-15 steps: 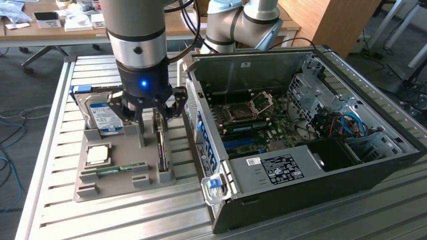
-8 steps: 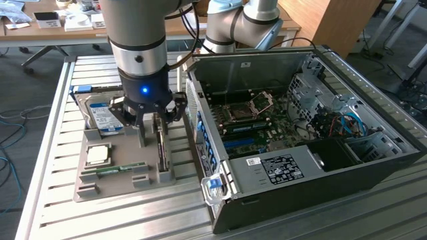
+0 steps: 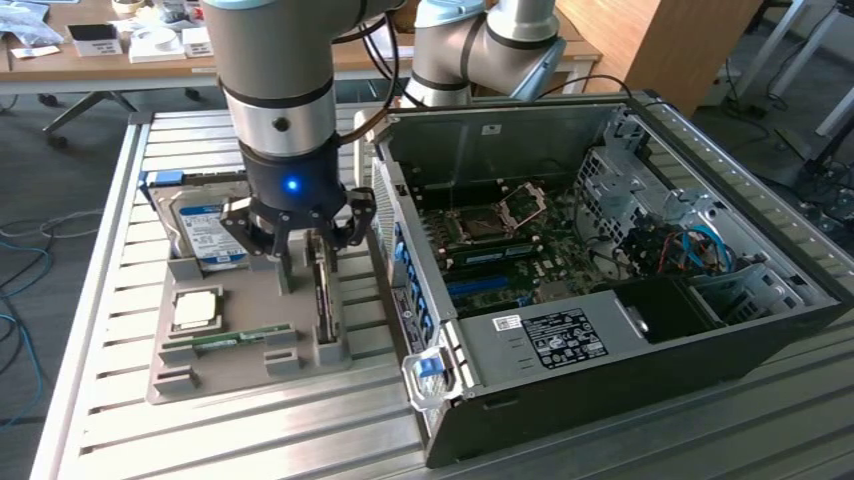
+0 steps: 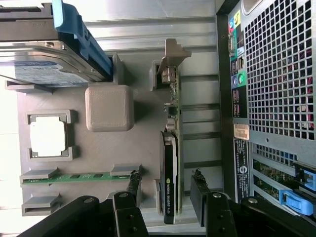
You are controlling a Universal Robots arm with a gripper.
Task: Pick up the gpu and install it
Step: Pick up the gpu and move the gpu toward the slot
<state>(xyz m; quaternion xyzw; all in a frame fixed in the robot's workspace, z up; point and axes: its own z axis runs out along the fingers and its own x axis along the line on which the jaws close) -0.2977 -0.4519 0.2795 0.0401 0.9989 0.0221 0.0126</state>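
Looking down past the gripper (image 4: 165, 191) now: spread wide, holding nothing, one dark finger (image 4: 134, 185) on either flank of the gpu (image 4: 170, 163). Right where it counts, then, with the card straight below and between the jaws, not off to one side.

Standing on its long edge in the grey tray (image 4: 108, 163), slotted into small grey posts at both ends. Long axis running along the tray, parallel to the perforated rear panel of the computer case (image 4: 276, 74) just beside it. Squarely across that axis with the jaws, so facing the two broad faces of the card and not its ends. Straddling the black-cooler stretch, away from the bracket end. Probably just clear of the card and not yet touching, though hard to judge height from here.

From the exterior view, same story: gripper (image 3: 310, 245) hanging over the tray (image 3: 200, 385), gpu (image 3: 324, 300) upright beneath it, on the side of the tray nearest the open computer case (image 3: 627, 330).

As for looks: thin and flat, green board edge with small components, black shroud with a little green logo and pale lettering, pale metal bracket bent over at the far end.

Well apart on the same tray: hard drive (image 3: 200, 225), memory stick (image 3: 227, 338).
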